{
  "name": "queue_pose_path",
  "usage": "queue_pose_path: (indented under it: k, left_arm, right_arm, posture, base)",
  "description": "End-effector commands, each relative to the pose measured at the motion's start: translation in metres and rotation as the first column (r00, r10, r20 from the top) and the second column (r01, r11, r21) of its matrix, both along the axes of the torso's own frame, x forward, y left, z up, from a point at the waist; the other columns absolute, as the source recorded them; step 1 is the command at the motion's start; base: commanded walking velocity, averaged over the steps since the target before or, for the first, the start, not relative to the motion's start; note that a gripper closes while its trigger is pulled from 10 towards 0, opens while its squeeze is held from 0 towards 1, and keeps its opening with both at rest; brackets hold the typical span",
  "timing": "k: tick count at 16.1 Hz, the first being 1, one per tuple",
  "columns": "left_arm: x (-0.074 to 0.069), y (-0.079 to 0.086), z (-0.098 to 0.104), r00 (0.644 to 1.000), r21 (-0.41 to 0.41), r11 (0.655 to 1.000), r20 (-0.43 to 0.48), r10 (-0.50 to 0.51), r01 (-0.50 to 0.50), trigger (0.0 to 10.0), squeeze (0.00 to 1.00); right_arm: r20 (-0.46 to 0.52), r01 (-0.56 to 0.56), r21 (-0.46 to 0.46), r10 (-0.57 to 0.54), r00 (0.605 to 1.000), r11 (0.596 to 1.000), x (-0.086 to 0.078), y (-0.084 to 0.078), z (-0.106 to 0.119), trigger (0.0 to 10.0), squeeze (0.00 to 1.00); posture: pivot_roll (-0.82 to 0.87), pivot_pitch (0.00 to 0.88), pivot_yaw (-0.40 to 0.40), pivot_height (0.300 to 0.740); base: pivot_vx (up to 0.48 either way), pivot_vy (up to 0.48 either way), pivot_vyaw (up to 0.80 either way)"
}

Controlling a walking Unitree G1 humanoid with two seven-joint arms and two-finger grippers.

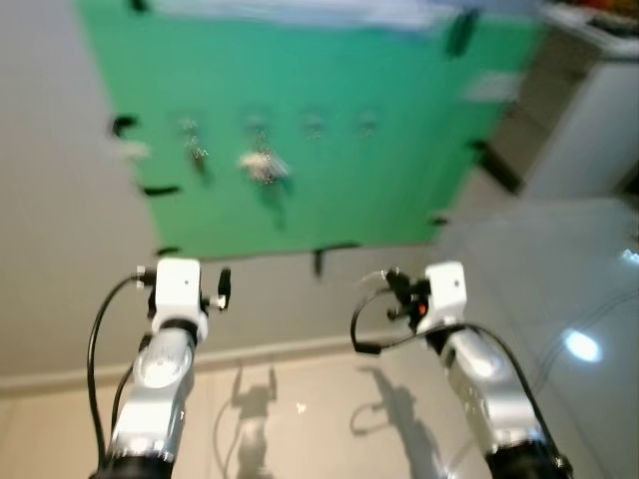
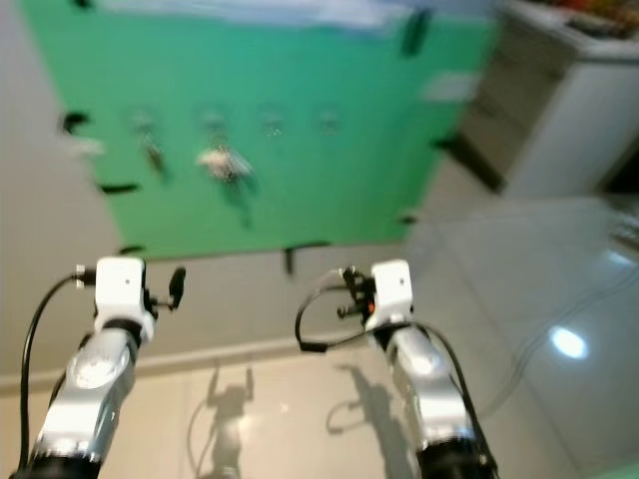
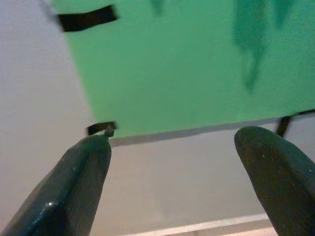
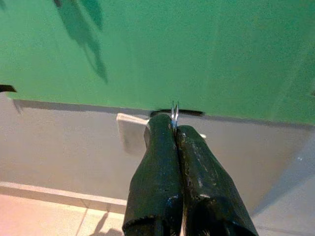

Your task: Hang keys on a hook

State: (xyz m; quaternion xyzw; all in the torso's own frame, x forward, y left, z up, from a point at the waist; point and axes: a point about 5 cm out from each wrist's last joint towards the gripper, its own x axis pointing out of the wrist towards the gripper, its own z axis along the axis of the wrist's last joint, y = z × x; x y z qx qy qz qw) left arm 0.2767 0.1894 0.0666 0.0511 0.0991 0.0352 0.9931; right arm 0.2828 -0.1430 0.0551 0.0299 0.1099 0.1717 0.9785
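Green sheet [image 1: 329, 130] taped on grey wall [image 1: 50, 200], glossy floor tiles [image 1: 579, 289]

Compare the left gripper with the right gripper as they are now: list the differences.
The left gripper has its two black fingers spread wide apart with nothing between them; the right gripper has its fingers pressed together. A thin silver metal piece sticks out between the right gripper's tips, while the left gripper's tips are bare. Both are raised toward the green board on the wall.
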Motion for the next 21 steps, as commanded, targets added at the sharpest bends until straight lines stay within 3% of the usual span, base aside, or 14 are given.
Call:
queue_pose_path:
  k: [1,4,12,14,16,19,21]
  left_arm:
    - [0.001,-0.009,-0.002,1.000,0.005,1.000,-0.009,-0.019,0.019,10.0,0.00]
    - [0.005,-0.014,0.004,0.998,0.008,0.998,0.025,-0.064,0.063,10.0,0.00]
    - [0.003,-0.015,0.006,0.998,-0.015,0.999,0.047,-0.040,0.041,10.0,0.00]
    - [0.003,-0.014,0.006,0.998,-0.025,0.999,0.053,-0.032,0.033,10.0,0.00]
    - [0.003,-0.014,0.007,0.998,0.000,0.999,0.048,-0.035,0.036,10.0,0.00]
    - [0.010,-0.016,0.016,0.993,-0.021,0.997,0.087,-0.075,0.077,10.0,0.00]
    - [0.016,-0.018,0.027,0.988,-0.022,0.995,0.124,-0.091,0.094,10.0,0.00]
  right_arm:
    - [0.001,0.040,0.001,-0.040,0.999,0.999,-0.001,-0.013,0.000,10.0,0.00]
    - [0.025,0.070,-0.023,-0.069,0.997,0.997,0.003,-0.016,0.005,10.0,0.00]
    - [0.041,0.074,-0.033,-0.073,0.996,0.997,0.004,-0.017,0.010,10.0,0.00]
    - [0.046,0.057,-0.035,-0.055,0.997,0.998,0.005,-0.014,0.013,10.0,0.00]
    - [0.068,0.015,-0.032,-0.013,0.998,0.999,0.011,-0.009,0.025,10.0,0.00]
    - [0.130,-0.102,-0.033,0.106,0.986,0.994,0.027,0.001,0.061,10.0,0.00]
    - [0.155,-0.127,0.008,0.124,0.980,0.992,0.036,0.004,0.080,10.0,0.00]
  posture:
    - [0.05,0.000,-0.042,0.740]
    - [0.04,0.000,-0.042,0.740]
    - [0.03,0.000,-0.038,0.740]
    - [0.03,0.000,-0.039,0.740]
    - [0.04,0.000,-0.041,0.740]
    - [0.03,0.000,-0.048,0.740]
    - [0.03,0.000,-0.053,0.740]
  base:
    - [0.000,0.000,0.57]
    - [0.317,0.000,0.17]
    - [0.474,0.000,0.00]
    - [0.000,0.000,0.00]
    - [0.000,0.000,0.00]
    - [0.000,0.000,0.00]
    - [0.000,0.000,0.00]
